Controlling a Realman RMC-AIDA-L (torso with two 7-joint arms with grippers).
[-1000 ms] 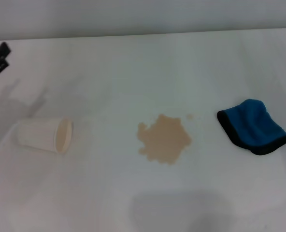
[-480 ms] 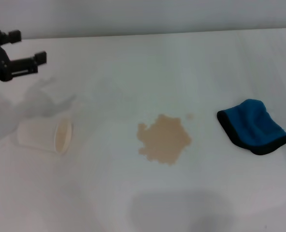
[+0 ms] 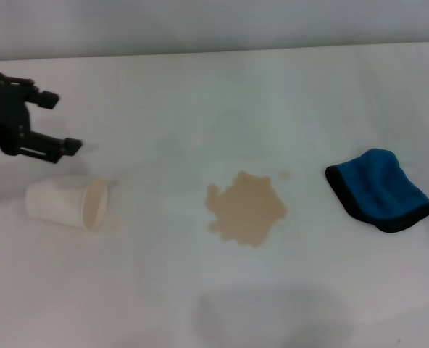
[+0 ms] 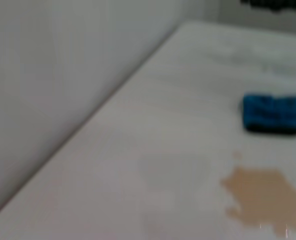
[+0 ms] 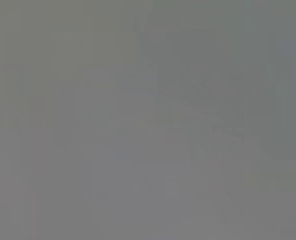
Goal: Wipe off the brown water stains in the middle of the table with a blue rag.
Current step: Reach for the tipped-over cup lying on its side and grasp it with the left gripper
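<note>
The brown water stains (image 3: 246,207) lie in the middle of the white table (image 3: 200,116), with a tiny spot (image 3: 285,175) to the upper right. The blue rag (image 3: 380,190) lies crumpled at the right, apart from the blotch. My left gripper (image 3: 59,122) is open and empty at the far left, just above a tipped paper cup. In the left wrist view the stain (image 4: 264,200) and the rag (image 4: 274,114) show farther off. My right gripper is out of view; its wrist view shows only plain grey.
A white paper cup (image 3: 68,203) with a beige inside lies on its side at the left, its mouth towards the stain. The table's far edge (image 3: 214,49) meets a pale wall.
My left gripper has come in from the far left edge, moving right and down towards the cup, with its fingers spread. The stain, rag and cup have not moved.
</note>
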